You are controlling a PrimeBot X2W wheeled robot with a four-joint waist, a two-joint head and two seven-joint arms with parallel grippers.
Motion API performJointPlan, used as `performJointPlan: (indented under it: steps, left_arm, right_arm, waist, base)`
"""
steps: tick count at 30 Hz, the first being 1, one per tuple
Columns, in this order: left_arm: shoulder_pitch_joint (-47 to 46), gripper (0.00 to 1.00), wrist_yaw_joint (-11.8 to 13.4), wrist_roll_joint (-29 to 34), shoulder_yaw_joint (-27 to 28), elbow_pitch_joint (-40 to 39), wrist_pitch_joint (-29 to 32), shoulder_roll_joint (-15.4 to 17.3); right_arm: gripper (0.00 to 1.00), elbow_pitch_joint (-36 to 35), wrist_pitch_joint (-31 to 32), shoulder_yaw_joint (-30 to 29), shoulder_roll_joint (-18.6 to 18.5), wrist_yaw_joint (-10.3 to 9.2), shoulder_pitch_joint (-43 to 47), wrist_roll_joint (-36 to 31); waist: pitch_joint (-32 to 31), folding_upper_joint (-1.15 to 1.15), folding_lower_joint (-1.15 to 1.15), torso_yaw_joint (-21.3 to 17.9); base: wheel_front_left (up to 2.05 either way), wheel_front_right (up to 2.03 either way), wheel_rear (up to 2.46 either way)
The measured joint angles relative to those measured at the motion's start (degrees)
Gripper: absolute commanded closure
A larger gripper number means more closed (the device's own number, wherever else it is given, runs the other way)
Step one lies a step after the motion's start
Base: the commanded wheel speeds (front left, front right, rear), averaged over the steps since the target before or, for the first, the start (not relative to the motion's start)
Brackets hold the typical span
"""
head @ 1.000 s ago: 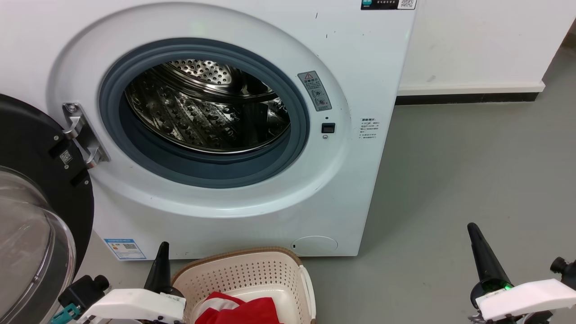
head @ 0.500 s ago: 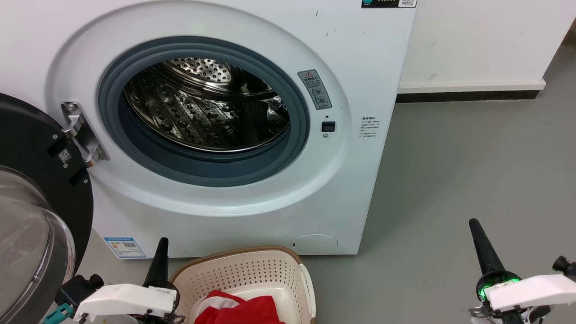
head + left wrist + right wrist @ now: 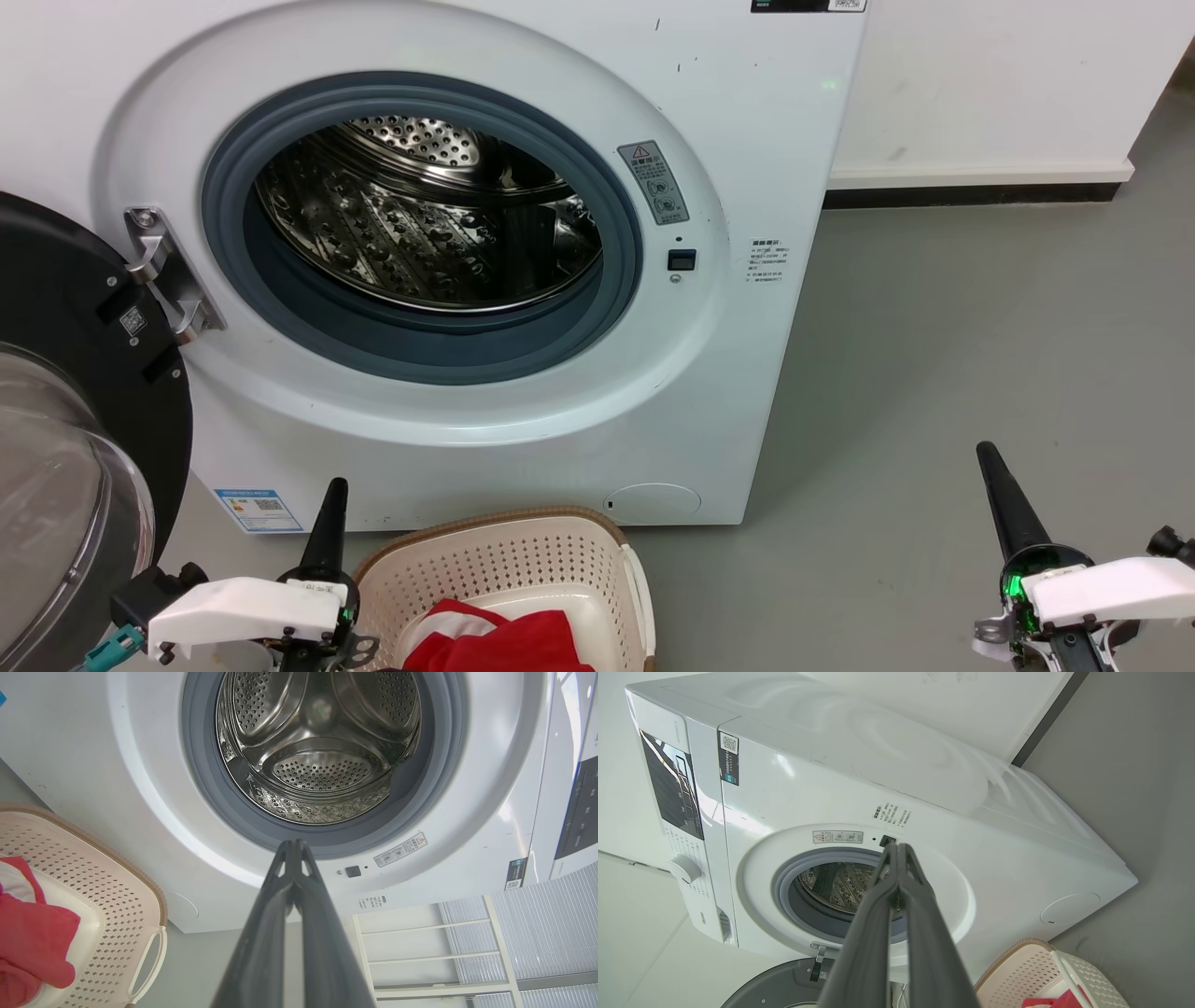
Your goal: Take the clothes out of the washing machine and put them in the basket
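The washing machine (image 3: pixel 766 140) stands with its door (image 3: pixel 56 308) swung wide, and its steel drum (image 3: pixel 420 233) shows no garment. Just before it sits the basket (image 3: pixel 504 560), holding the clothes (image 3: pixel 504 646) — red and white, soft, probably light and floppy, so a pinch on a raised fold would likely serve. The left gripper (image 3: pixel 334 490) and right gripper (image 3: pixel 988 457) both hover empty — fingers pressed together.

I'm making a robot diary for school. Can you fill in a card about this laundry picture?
Washing machine: white, door open
Drum: steel, no clothes visible inside
Basket: cream, on floor before machine
Clothes: red and white, in basket
Left gripper: shut, empty, beside basket
Right gripper: shut, empty, above grey floor
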Motion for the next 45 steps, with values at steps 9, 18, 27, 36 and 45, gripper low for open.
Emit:
performJointPlan:
  steps: [9,18,27,36,45]
  left_arm:
    - [-0.8,1.00,-0.7,-4.7,0.6,0.6,1.2,-0.1]
    - [-1.6,1.00,-1.3,-9.2,1.2,1.1,2.2,-0.2]
    - [-2.3,1.00,-1.9,-13.2,1.8,1.5,3.2,-0.3]
    - [-2.9,1.00,-2.5,-17.1,2.3,2.0,4.0,-0.3]
    - [-3.8,1.00,-3.0,-20.7,2.8,2.4,4.9,-0.4]
  right_arm:
    - [1.00,1.4,0.5,-0.4,0.0,0.00,-1.1,4.6]
    - [1.00,2.7,0.8,-0.7,0.0,0.00,-2.1,9.2]
    - [1.00,3.8,1.2,-1.1,0.0,0.00,-2.9,13.3]
    - [1.00,5.0,1.7,-1.4,0.1,0.00,-4.0,17.1]
    - [1.00,6.0,2.2,-1.8,0.2,0.00,-4.9,20.7]
  waist:
    - [0.2,0.00,0.00,0.0]
    - [0.4,0.00,0.00,0.0]
    - [0.6,0.00,0.00,0.1]
    - [0.9,0.00,0.00,0.1]
    - [1.1,0.00,0.00,0.1]
  base:
    - [0.00,0.00,0.00]
    - [0.00,0.00,0.00]
    - [0.00,0.00,0.00]
    - [0.00,0.00,0.00]
    - [0.00,0.00,0.00]
